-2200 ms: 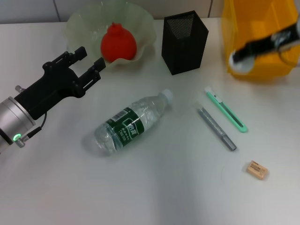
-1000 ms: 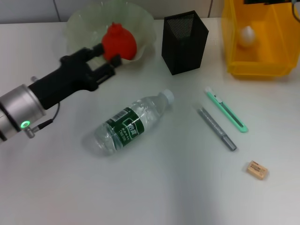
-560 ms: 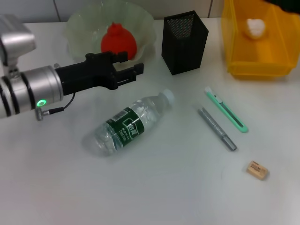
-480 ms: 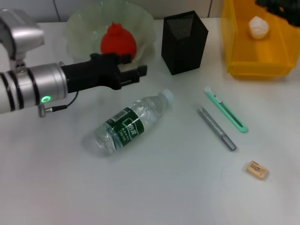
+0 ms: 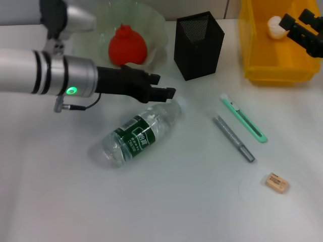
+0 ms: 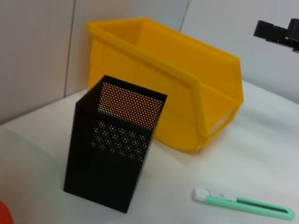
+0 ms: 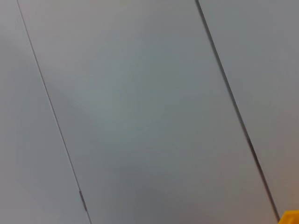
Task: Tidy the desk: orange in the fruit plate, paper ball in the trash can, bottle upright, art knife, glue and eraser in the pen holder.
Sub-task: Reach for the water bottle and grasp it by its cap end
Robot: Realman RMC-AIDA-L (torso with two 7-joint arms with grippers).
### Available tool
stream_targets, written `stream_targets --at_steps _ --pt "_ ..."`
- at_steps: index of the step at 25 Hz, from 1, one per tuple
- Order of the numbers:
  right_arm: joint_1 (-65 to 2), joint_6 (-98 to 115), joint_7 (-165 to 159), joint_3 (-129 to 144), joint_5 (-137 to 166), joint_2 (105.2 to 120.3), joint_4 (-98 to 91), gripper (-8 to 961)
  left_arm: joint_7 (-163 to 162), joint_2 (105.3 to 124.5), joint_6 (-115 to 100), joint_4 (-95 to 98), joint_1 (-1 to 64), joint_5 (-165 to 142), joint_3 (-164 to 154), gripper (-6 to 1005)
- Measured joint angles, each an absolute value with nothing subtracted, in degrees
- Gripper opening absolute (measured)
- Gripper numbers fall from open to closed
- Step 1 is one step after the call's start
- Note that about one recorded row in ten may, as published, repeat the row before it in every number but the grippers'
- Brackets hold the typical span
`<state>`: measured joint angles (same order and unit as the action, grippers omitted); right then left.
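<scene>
evidently the left gripper (image 5: 160, 86) hung with fingers spread just above the capped neck of the toppled clear plastic bottle (image 5: 139, 132) on the white counter (image 5: 166, 201), presumably to upright it.

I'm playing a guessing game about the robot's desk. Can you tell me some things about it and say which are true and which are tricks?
1. The bottle is standing up. False: it lies on its side on the desk.
2. The orange sits in the fruit plate. True.
3. The eraser is inside the pen holder. False: it lies on the desk.
4. The paper ball is in the yellow trash can. True.
5. The left tool hangs near the bottle's cap. True.
</scene>
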<state>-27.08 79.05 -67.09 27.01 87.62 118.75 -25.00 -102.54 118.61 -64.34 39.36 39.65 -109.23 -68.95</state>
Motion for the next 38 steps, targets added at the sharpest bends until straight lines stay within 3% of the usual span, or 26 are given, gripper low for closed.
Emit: stream_targets --at_steps 11,38 --pt "-29.5 77.3 -66.7 27.5 87.9 118.65 -24.8 762 -126.3 119.09 -58.2 42.4 48.1 -119.3 -80.8 612" --pt "-30.1 77.1 -66.6 27.6 88.1 118.83 -24.5 762 -141.2 119.18 -54.9 38.0 54.8 -126.5 -95.3 611"
